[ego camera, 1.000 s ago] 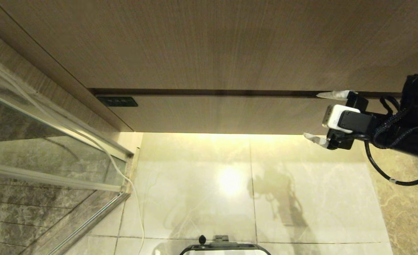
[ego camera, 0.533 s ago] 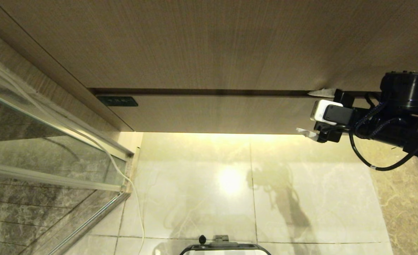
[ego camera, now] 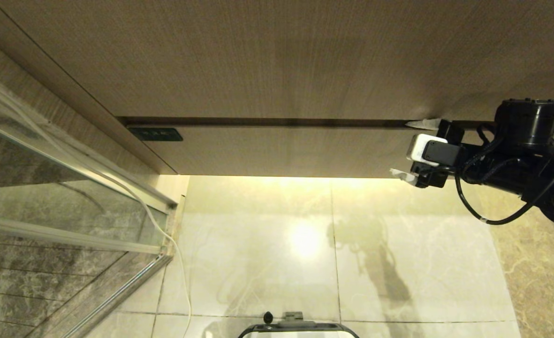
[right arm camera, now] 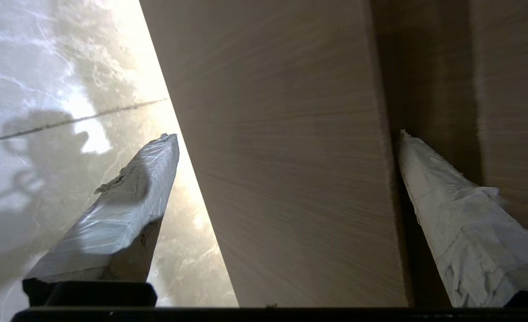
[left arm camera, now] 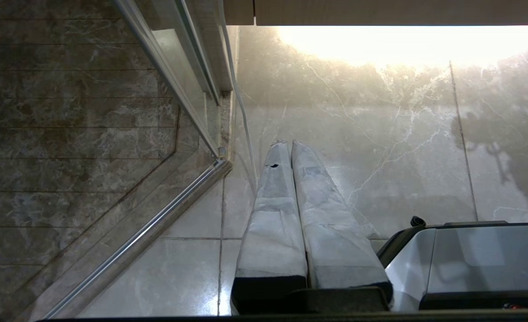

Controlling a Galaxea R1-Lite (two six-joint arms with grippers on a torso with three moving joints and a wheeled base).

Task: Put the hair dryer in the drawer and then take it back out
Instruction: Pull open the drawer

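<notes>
The drawer is a wide beige wood-grain front with a small black label plate at its left end, and it sits flush in the cabinet. My right gripper is open near the drawer's right end. Its upper fingertip lies at the dark gap above the front and its lower one just below the bottom edge. In the right wrist view the drawer front fills the space between the taped fingers of the right gripper. My left gripper hangs shut over the floor. The hair dryer is out of view.
A taller wood-grain panel rises above the drawer. A glass shower door with a metal frame stands at the left, and a thin white cord runs down beside it. Glossy marble floor tiles lie below, with my base at the bottom edge.
My right arm has slid left along the drawer front, bringing its open fingers further onto the panel. The left arm and the drawer have not moved.
</notes>
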